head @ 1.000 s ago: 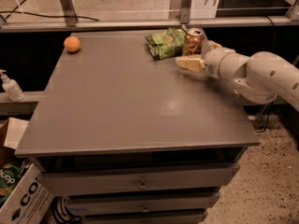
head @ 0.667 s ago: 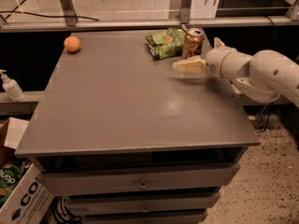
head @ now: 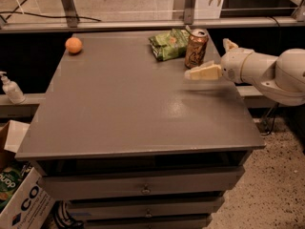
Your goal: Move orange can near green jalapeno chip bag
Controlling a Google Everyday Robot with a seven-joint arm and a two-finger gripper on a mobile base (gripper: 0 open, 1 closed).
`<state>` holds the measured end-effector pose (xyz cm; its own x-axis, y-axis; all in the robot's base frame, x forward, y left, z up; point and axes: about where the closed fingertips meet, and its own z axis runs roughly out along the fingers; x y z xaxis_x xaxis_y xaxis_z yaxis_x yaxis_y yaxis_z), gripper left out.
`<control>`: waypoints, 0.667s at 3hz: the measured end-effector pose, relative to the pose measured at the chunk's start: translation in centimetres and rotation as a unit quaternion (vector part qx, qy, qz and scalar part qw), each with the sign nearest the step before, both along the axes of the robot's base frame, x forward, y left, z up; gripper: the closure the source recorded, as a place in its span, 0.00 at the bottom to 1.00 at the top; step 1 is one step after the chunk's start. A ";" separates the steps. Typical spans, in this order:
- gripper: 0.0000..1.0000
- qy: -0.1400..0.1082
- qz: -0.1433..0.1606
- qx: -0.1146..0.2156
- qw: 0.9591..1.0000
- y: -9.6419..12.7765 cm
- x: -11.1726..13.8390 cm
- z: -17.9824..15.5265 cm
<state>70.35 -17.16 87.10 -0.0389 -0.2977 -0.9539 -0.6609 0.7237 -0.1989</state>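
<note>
Hovering tool (head: pixel 207 58) spread beside orange can (head: pixel 196 48) | green jalapeno chip bag (head: pixel 169 44) adjacent

Orange can (head: pixel 196 49) - orange-gold, silver top, tab up, dark swirl on side. I see it upright near far edge of table (head: pixel 133 104), right of centre. Green jalapeno chip bag (head: pixel 169 43) - crinkly green foil, white lettering, lying flat, wider than can. Bag sits just left of can, edges meeting or nearly; I can't tell contact. Gripper (head: pixel 212 61) just right of can, fingers spread, nothing between them.
</note>
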 end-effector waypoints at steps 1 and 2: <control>0.00 0.011 0.039 -0.002 0.999 -1.6 -3.3 -0.2; 0.00 0.015 0.054 0.000 0.998 -0.8 -3.8 -0.3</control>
